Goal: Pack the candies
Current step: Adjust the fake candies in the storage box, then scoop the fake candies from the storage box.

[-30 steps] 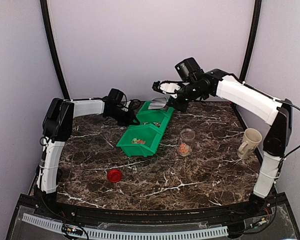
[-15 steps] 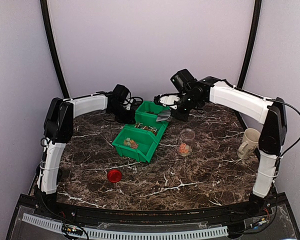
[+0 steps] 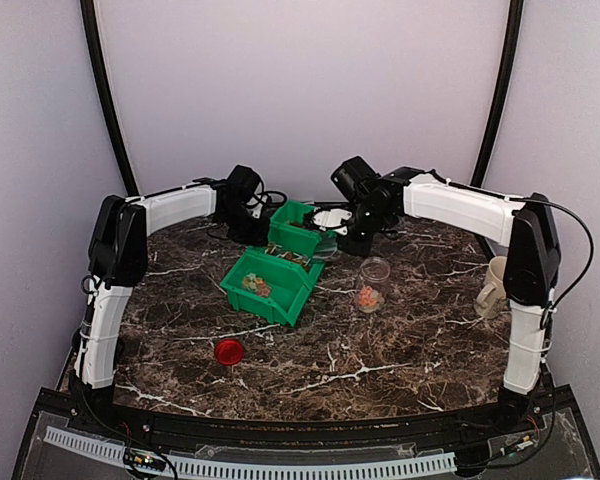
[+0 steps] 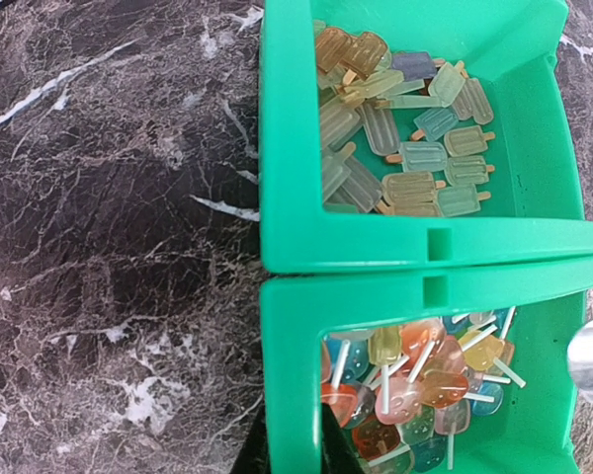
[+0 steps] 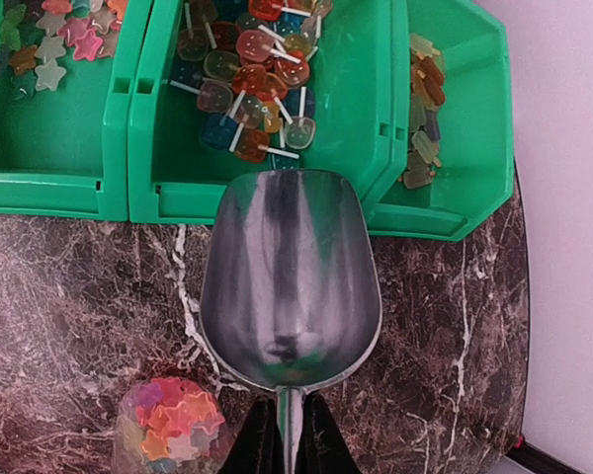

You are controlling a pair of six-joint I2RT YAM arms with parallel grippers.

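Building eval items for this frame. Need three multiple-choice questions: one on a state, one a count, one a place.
1. The scoop in the right gripper is: A full; B empty; C half full.
2. How many green bins of candies show in the right wrist view? A two; B three; C five.
3. The red lid lies: A in a bin; B in the scoop; C on the table.

B: only bare metal shows inside. B: three stand side by side. C: it sits on the marble, apart from the bins.
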